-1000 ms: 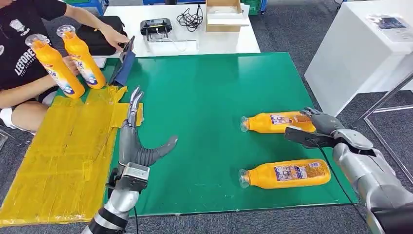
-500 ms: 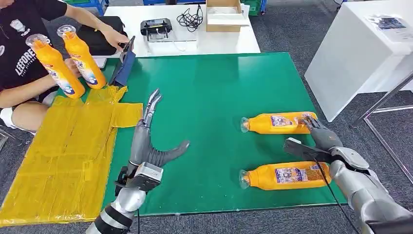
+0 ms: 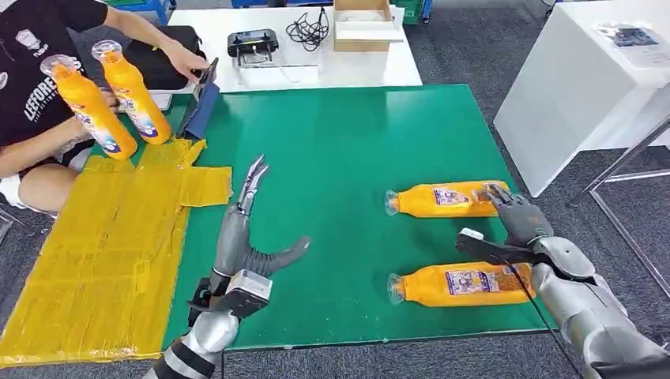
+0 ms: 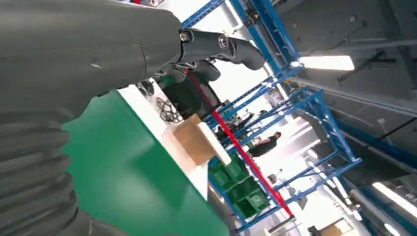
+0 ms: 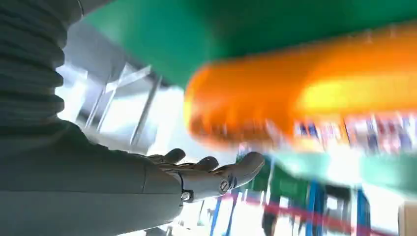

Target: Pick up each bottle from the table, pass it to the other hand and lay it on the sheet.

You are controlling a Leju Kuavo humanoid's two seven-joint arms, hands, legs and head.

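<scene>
Since the earlier frames the right hand (image 3: 517, 217) has moved only slightly, staying at the far bottle (image 3: 444, 199); the left hand (image 3: 241, 229) has shifted right over the green counter (image 3: 348, 134). Right hand: fingers apart, holding nothing, at the far bottle's base end. Left hand: fingers extended, thumb out, holding nothing. Both bottles lie on their sides on the counter's right half, well apart from the yellow sheet (image 3: 103, 253) at its left edge. A seated person (image 3: 39, 95) is beside two upright bottles (image 3: 107, 99). Behind, a white table (image 3: 316, 47) carries a cardboard box (image 3: 365, 24); grey floor (image 3: 466, 47).
</scene>
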